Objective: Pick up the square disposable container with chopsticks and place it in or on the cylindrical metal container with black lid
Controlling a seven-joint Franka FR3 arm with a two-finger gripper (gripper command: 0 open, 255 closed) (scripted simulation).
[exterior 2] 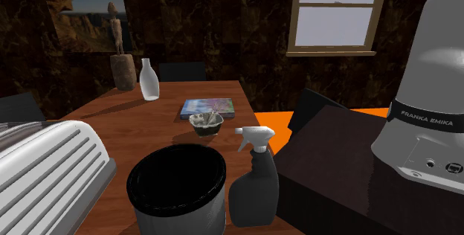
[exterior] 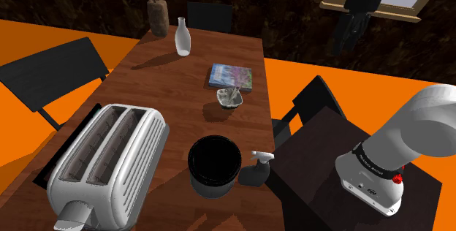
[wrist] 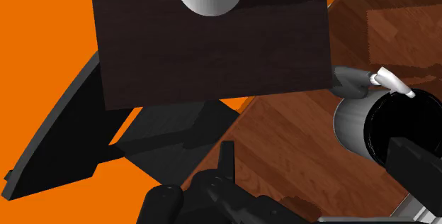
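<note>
Fingers [wrist: 414, 162] spread, empty, I hang high; bowl [exterior: 230, 99] lies well below on the table [exterior: 183, 112], beyond the bin [exterior: 214, 165].

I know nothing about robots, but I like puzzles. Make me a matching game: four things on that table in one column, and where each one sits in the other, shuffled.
Things:
1. toaster
2. white bottle
3. book
4. spray bottle

Places:
A. beside the black-topped cylinder, on the side nearest the robot's stand
B. at the far end of the table, near the wooden figure
C. next to the small container with chopsticks
D. at the shoulder view's lower left

Pairs: 1-D, 2-B, 3-C, 4-A
</note>
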